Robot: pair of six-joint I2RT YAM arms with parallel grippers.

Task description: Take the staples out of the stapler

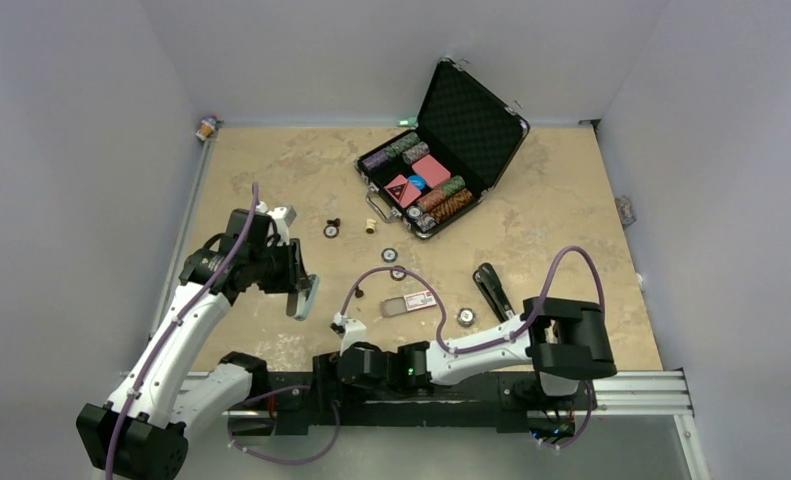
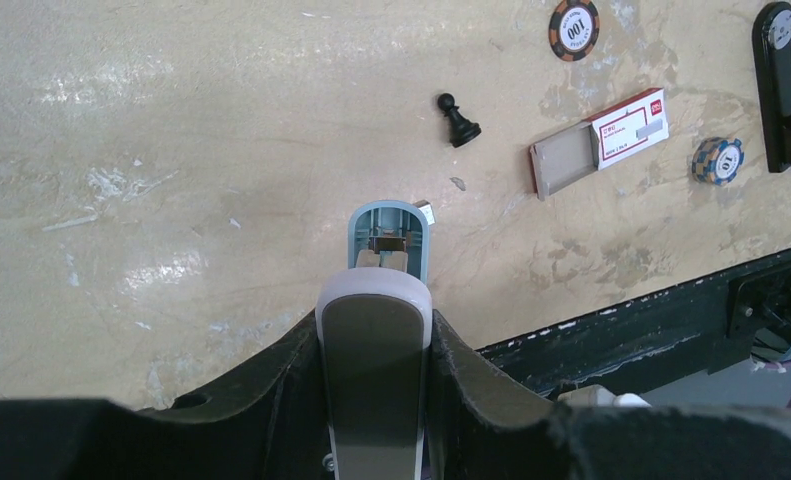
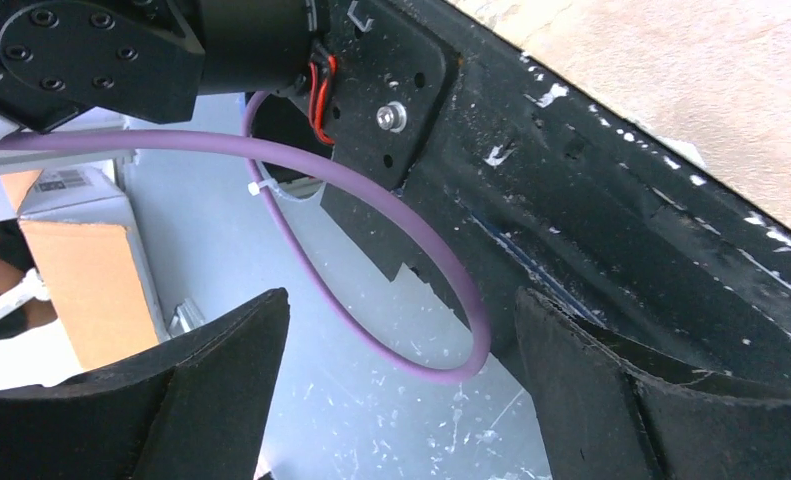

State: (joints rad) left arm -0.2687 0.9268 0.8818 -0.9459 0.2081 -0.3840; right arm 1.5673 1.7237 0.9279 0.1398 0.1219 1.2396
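Note:
The black stapler (image 1: 491, 290) lies on the table right of centre, hinged open in a narrow V; its silvery mark shows in the left wrist view (image 2: 779, 85). My left gripper (image 2: 374, 330) is shut on a pale teal oblong stapler (image 2: 389, 235) with a grey top, held tip-down above the table's left side (image 1: 305, 296). A tiny silvery bit (image 2: 426, 210) lies on the table, seen just past that tip; I cannot tell if it is the staples. My right gripper (image 3: 401, 310) is open and holds nothing, low at the front rail (image 1: 343, 330), looking past the table's edge.
An open black poker case (image 1: 441, 160) with chips stands at the back. Loose chips (image 2: 575, 28) (image 2: 717, 160), a black pawn (image 2: 458, 122) and a slid-open red-and-white box (image 2: 598, 142) lie mid-table. A purple cable (image 3: 371, 250) hangs by the right gripper.

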